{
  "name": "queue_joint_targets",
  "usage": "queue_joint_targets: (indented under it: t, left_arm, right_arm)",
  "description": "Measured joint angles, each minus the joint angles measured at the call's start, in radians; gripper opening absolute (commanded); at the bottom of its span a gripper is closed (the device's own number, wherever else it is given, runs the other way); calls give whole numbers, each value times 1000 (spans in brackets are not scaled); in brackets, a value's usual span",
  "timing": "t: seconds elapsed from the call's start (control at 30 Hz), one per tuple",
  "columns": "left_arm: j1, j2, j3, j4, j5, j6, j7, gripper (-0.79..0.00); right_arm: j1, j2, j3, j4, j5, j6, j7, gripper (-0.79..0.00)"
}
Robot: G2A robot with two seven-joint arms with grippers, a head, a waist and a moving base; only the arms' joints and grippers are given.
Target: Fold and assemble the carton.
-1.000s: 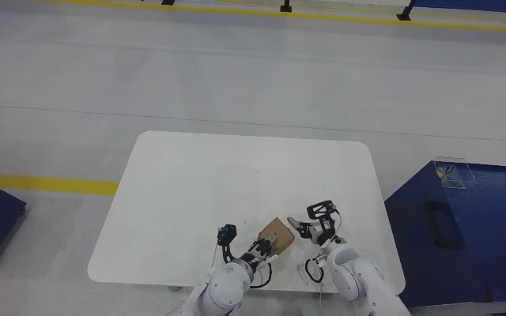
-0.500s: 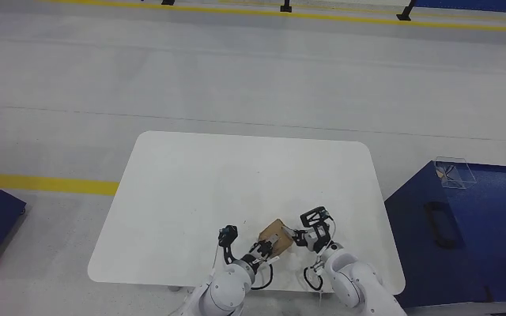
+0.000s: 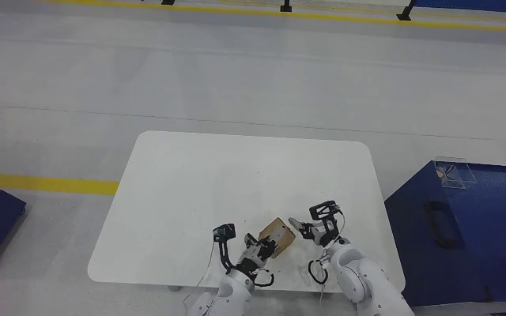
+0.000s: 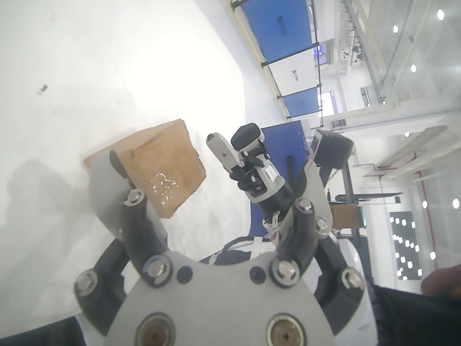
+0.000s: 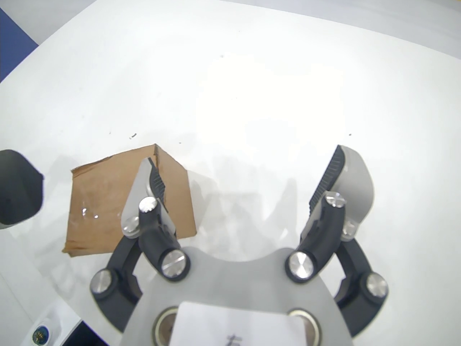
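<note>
Finds one brown carton folded to a box shape, resting on the white table near the edge closest to the robot, askew to that edge. Places it between the two grippers. Records the left gripper with jaws wide apart, one finger overlapping the carton's corner; cannot tell whether touching. Records the right gripper just beside the carton on the opposite side, jaws likewise spread, gripping nothing. Notes a blue cabinet beside the table.
</note>
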Motion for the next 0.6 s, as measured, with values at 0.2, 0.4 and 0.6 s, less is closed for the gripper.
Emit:
queue_joint_targets:
  t: [0.2,0.4,0.6]
  left_arm:
    - [1,0,-1,0,3,1,2,0]
    - [-27,12,-20,-52,5,-35,-160,0]
    - [-25,61,-73,-119,344,-287,-254,0]
  right_arm:
    - [44,-2,-23,51,-76,42,76,0]
    - [145,-16,-102,145,-73,-17,128,0]
    - [206,-28,-155,183,-52,-70,120,0]
